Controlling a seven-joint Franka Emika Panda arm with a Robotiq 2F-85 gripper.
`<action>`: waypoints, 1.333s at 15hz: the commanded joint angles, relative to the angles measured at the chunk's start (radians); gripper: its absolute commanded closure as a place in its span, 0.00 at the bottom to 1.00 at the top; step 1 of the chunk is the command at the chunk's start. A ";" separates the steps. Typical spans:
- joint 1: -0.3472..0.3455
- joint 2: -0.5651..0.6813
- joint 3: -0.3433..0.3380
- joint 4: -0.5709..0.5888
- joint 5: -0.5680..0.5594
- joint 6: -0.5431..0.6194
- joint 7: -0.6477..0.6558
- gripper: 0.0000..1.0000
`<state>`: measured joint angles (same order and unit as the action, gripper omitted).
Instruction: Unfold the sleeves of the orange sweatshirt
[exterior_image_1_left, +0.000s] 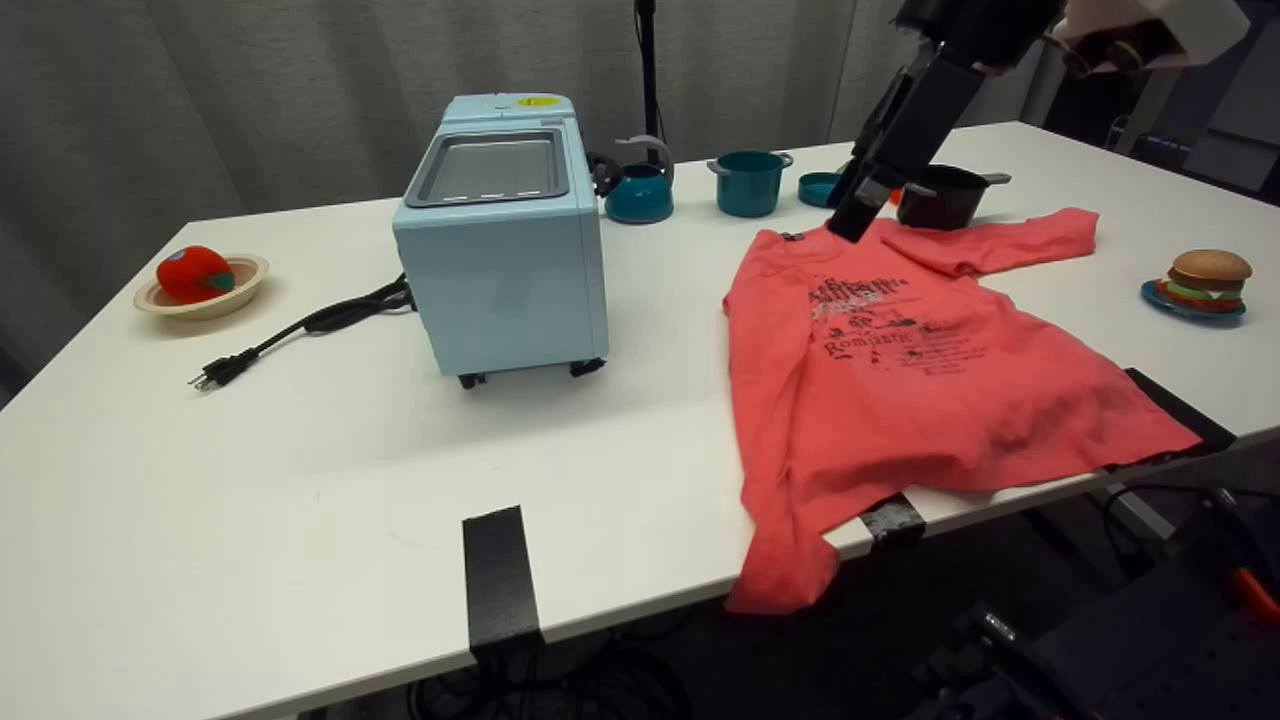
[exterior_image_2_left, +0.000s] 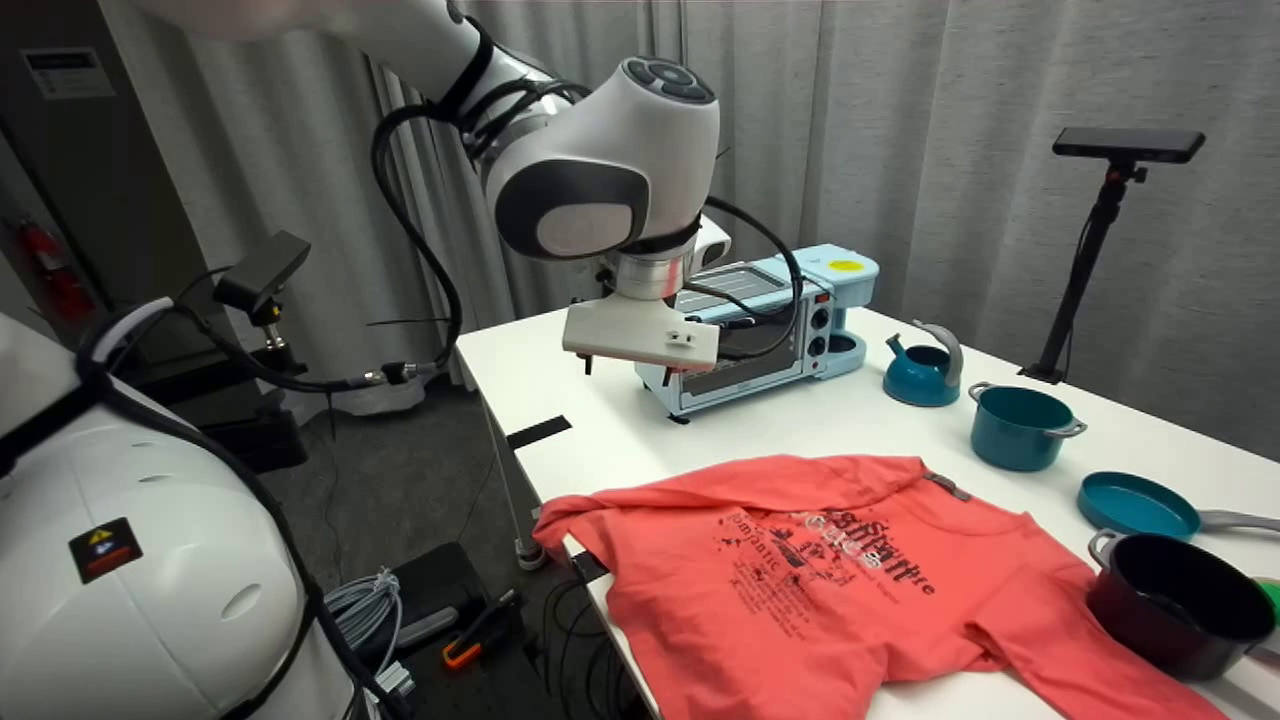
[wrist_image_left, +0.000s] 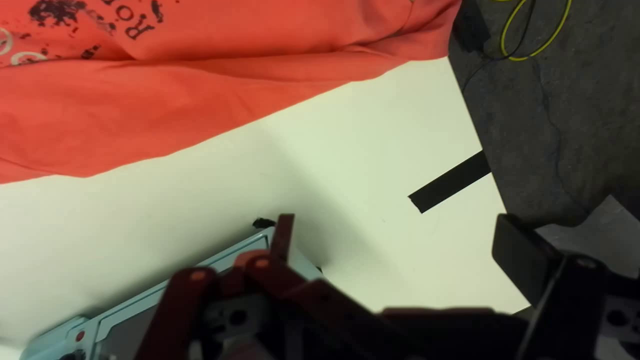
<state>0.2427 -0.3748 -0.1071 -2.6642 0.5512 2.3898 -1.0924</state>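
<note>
Gray curtains (exterior_image_2_left: 880, 130) hang in folds behind a white surface (exterior_image_1_left: 300, 470) — black tape (exterior_image_1_left: 500, 570) at its edge — above dark floor (wrist_image_left: 595, 100).

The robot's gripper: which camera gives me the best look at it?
The wrist view: the gripper is close up, plainly open and holding nothing. Both exterior views show it smaller: dark and seen from the side, or apparently mostly hidden behind a white block.

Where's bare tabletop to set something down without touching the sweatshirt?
A broad free patch lies between the power cord, the toaster oven and the black tape strip. A narrower one runs between the toaster oven and the overhanging sleeve. It's crowded beside the other sleeve, where the dark pot and teal pan sit close together.
</note>
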 joint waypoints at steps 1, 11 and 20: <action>-0.012 0.000 0.004 0.008 0.003 -0.004 -0.001 0.00; -0.012 0.074 -0.016 0.055 0.026 0.063 -0.041 0.00; -0.132 0.470 -0.017 0.314 0.060 0.251 0.009 0.00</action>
<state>0.1682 -0.0595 -0.1534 -2.4722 0.5682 2.6070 -1.0908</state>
